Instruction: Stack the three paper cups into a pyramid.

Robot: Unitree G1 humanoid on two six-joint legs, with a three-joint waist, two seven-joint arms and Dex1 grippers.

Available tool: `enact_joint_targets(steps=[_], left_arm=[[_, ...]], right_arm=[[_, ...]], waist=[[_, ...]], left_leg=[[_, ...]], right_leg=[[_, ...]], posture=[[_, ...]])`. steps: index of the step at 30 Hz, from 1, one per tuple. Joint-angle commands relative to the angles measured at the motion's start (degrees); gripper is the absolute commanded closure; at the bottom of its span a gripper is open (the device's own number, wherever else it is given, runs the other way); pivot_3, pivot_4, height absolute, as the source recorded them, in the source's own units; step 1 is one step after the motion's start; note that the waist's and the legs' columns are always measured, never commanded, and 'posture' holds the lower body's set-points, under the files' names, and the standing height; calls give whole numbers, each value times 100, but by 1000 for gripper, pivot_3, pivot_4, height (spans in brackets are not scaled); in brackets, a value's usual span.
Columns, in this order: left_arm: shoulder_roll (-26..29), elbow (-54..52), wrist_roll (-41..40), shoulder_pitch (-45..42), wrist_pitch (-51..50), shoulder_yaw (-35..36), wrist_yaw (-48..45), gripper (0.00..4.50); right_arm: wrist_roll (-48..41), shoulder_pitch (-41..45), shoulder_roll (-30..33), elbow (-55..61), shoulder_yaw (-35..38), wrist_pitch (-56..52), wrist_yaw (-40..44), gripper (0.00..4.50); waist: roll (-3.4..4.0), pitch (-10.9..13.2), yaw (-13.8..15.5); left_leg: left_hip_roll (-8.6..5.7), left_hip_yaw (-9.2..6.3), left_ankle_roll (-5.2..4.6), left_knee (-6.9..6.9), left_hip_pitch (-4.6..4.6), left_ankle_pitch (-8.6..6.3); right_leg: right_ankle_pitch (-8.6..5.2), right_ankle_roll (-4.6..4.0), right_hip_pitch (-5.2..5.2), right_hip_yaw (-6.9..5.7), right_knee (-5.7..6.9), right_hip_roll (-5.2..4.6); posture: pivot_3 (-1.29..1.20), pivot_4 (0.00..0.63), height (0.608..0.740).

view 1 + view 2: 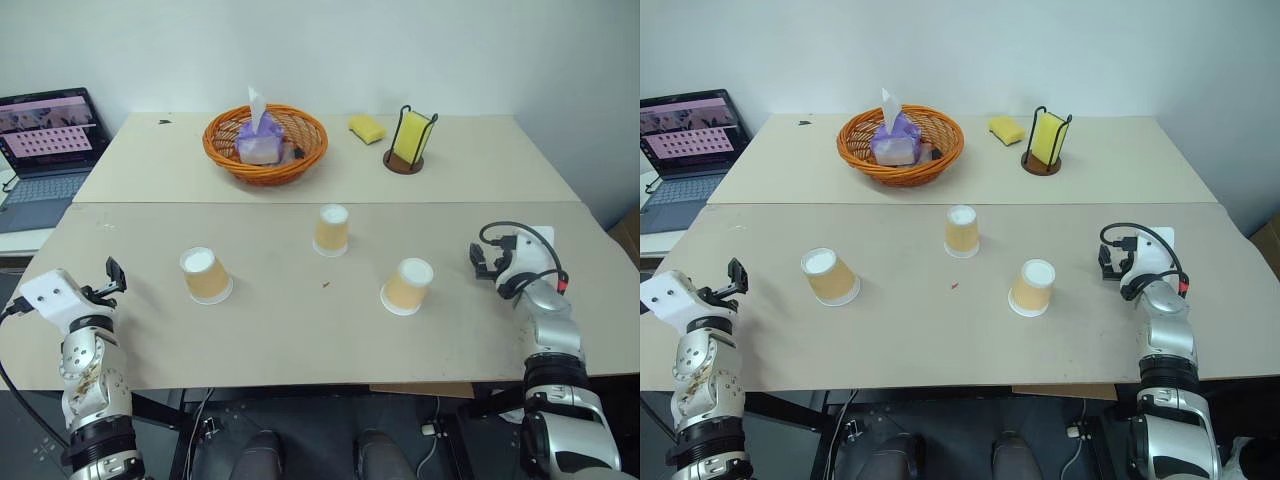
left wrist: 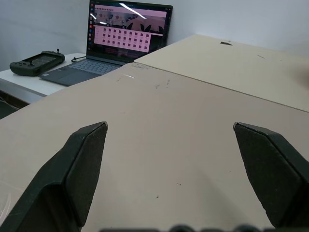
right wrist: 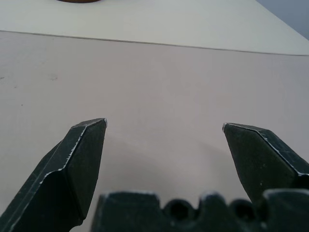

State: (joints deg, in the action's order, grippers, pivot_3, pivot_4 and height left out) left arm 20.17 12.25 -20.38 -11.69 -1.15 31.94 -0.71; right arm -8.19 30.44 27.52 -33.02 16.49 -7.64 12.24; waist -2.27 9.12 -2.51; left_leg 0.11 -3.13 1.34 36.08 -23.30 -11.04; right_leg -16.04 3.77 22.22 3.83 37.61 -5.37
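Three tan paper cups stand upside down and apart from one another on the near table: one at the left (image 1: 206, 275), one in the middle farther back (image 1: 332, 230), one at the right (image 1: 407, 286). No pyramid stands. My left gripper (image 1: 112, 278) hovers near the table's left edge, well left of the left cup. It is open, and only bare table shows between its fingers (image 2: 87, 159). My right gripper (image 1: 485, 260) is to the right of the right cup, a short gap away, open with nothing between its fingers (image 3: 82, 154).
An orange wicker basket (image 1: 225, 150) with a tissue pack sits on the far table, with a yellow sponge (image 1: 366, 127) and a sponge in a black holder (image 1: 410, 140) to its right. A laptop (image 1: 45, 140) and a game controller (image 2: 36, 62) lie on a side table at the left.
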Motion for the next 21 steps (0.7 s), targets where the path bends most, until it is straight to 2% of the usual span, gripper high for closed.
enact_joint_targets(steps=[1, 6, 11, 17, 21], left_arm=[[56, 48, -55, -240, 217, -16, -154, 41], [37, 93, -344, -649, 187, -1, -443, 41], [174, -520, -629, -857, -172, -151, -755, 41], [322, -582, -536, -843, -374, -195, -669, 41], [435, -1202, -668, -868, -899, -682, -1047, 41]], right_arm=[[-122, 17, 66, 292, 160, 37, -50, 0], [-112, 21, 50, 315, 174, 65, -85, 0], [-107, -80, 43, 377, 169, 50, -84, 0], [-103, -154, 14, 425, 160, 6, -131, 0], [-111, -149, 59, 433, 173, -24, -121, 0]], waist=[[0, 0, 1], [0, 0, 20], [0, 0, 9], [1, 0, -20], [0, 0, -4]], left_leg=[[0, 0, 0, 0, 0, 0], [-2, -1, 1, 3, -2, 1], [-1, -1, 1, -1, -7, 0], [0, 0, 1, -1, 2, 1], [-1, -1, 1, 0, -2, 1]], right_leg=[[0, 0, 0, 0, 0, 0], [0, 0, -2, -1, 1, -1], [0, 0, 3, -1, -3, -1], [0, 0, 0, 2, 2, 2], [0, 0, 1, 2, 1, 2]], posture=[[0, 150, 740], [0, 150, 740], [0, 150, 740], [0, 150, 740], [0, 150, 740]])
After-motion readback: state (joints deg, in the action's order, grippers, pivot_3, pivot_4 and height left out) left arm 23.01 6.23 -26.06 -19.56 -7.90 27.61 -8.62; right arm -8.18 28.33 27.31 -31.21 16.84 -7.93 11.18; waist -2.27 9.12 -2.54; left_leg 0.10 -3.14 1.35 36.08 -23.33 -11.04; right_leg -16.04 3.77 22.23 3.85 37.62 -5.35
